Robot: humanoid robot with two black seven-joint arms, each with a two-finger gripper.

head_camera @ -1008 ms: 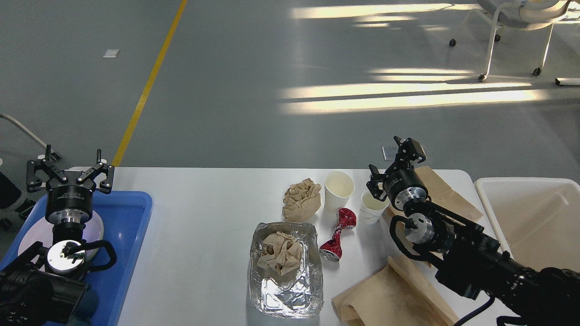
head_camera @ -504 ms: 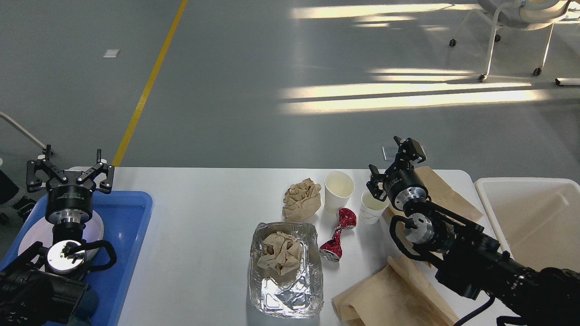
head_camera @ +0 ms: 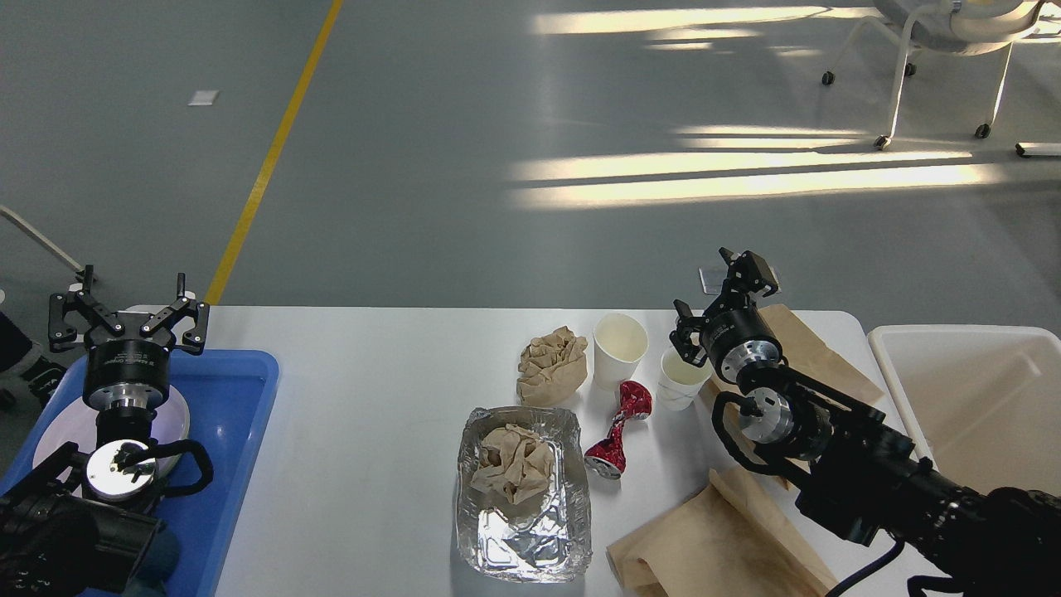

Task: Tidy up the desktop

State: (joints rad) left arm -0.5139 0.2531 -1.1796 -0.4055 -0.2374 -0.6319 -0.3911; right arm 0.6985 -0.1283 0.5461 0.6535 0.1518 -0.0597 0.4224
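The white desktop (head_camera: 373, 398) holds a foil tray (head_camera: 524, 491) with a crumpled brown paper ball (head_camera: 512, 460) in it, a second crumpled brown ball (head_camera: 552, 365), two white paper cups (head_camera: 619, 348) (head_camera: 681, 378), a crushed red can (head_camera: 617, 429) and brown paper bags (head_camera: 721, 547) (head_camera: 816, 352). My left gripper (head_camera: 126, 317) is open and empty over the blue tray (head_camera: 236, 414). My right gripper (head_camera: 723, 298) is open and empty, just right of and above the smaller cup.
A white plate (head_camera: 66, 427) lies in the blue tray under my left arm. A white plastic bin (head_camera: 970, 390) stands off the desktop's right end. A wheeled chair (head_camera: 937, 50) stands on the floor far back right.
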